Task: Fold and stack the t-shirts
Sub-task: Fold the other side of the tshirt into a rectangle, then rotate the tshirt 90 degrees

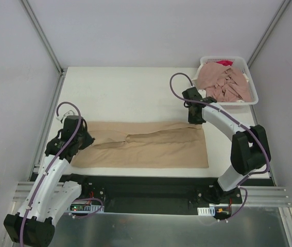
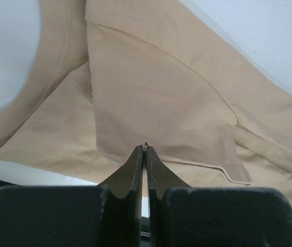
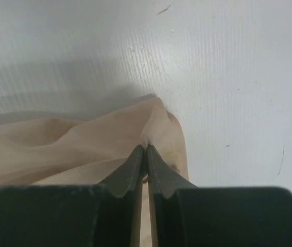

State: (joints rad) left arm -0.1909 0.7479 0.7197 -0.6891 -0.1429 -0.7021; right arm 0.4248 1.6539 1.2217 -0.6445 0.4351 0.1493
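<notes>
Tan t-shirt: lies flat on the counter between the two arms as a long band. One layer is folded over, and the left wrist view shows its hemmed edge lying across the layer beneath.
Pink t-shirts: heaped unfolded in the basket at the far right corner, well apart from the work.
Left jaws: closed tip to tip at the shirt's left end. A small nub of cloth at the tips suggests they have pinched the folded layer's edge.
Right jaws: closed on the shirt's far right corner, with the cloth drawn up into a peak at the tips.
Step in hand: judged to be the next fold of the tan shirt, with both ends gripped.
Lift: raise both ends evenly, only enough for the cloth to clear the counter.
Tension: keep the span between the arms lightly taut so the folded layer does not slide open.
Placement: lay the moving edge square on the resting edge before releasing.
Risk: the pinches are shallow, so a quick pull could slip the thin cotton free.
</notes>
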